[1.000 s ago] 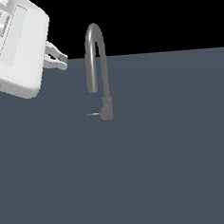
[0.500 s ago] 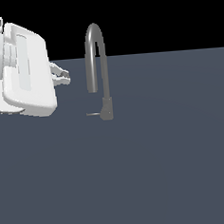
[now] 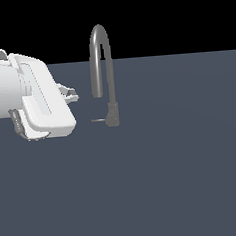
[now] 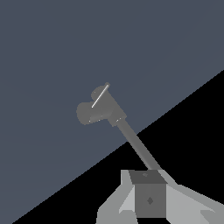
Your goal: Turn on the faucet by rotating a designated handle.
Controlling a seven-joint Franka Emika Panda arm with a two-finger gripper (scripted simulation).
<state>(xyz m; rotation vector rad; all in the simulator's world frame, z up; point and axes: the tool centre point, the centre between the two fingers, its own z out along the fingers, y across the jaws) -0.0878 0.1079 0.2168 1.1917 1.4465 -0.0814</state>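
Hand (image 3: 70, 92) near faucet (image 3: 101, 66) — apart from handle (image 3: 98, 120).

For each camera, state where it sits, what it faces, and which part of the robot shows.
Exterior view: sits off the arm, low and side-on to the floor; faces the faucet, with its handle sticking out toward the exterior view's left; the white arm's end and gripper enter from that side.
Wrist view: sits on the wrist, looking past the gripper at the faucet and handle; pale gripper parts show at the picture's edge.
Shared: faucet, handle and grey floor.
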